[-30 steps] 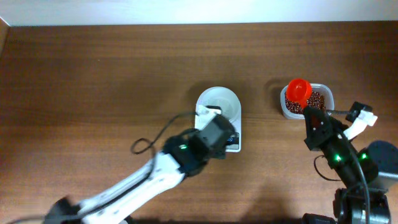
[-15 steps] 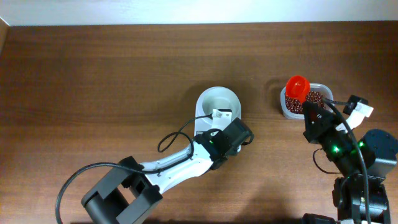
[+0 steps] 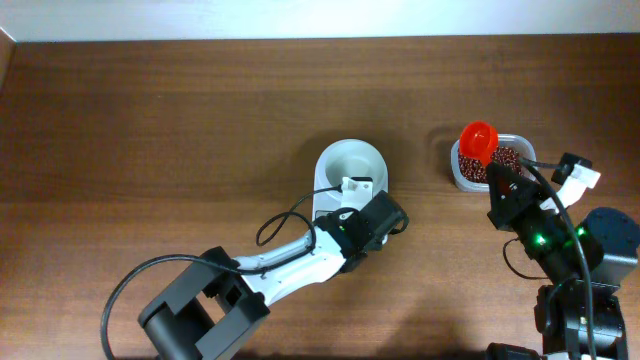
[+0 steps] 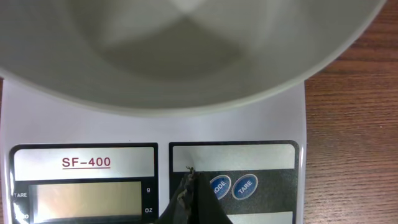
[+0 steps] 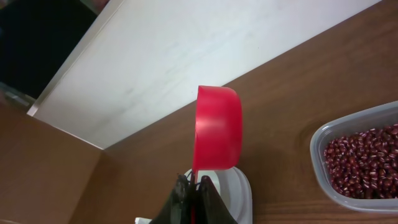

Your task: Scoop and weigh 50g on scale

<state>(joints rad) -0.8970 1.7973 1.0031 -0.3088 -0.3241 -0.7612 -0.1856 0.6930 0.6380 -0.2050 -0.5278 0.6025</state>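
On counter centre stands the scale, bowl empty; left tool, closed on nothing, tip at its buttons. Right tool clamps scoop above tub of beans. Step: likely zeroing; next, dip scoop for 50 g.

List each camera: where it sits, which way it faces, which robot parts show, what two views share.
Overhead: fixed above, looking straight down at the table, scale, red scoop and tub of beans; left arm and right arm show.
Left wrist: low before the scale, facing its display and bowl; shut left fingers show at bottom.
Right wrist: behind the scoop, facing the white wall; shut right fingers grip the scoop.
Shared: overhead and right wrist show scoop and tub.
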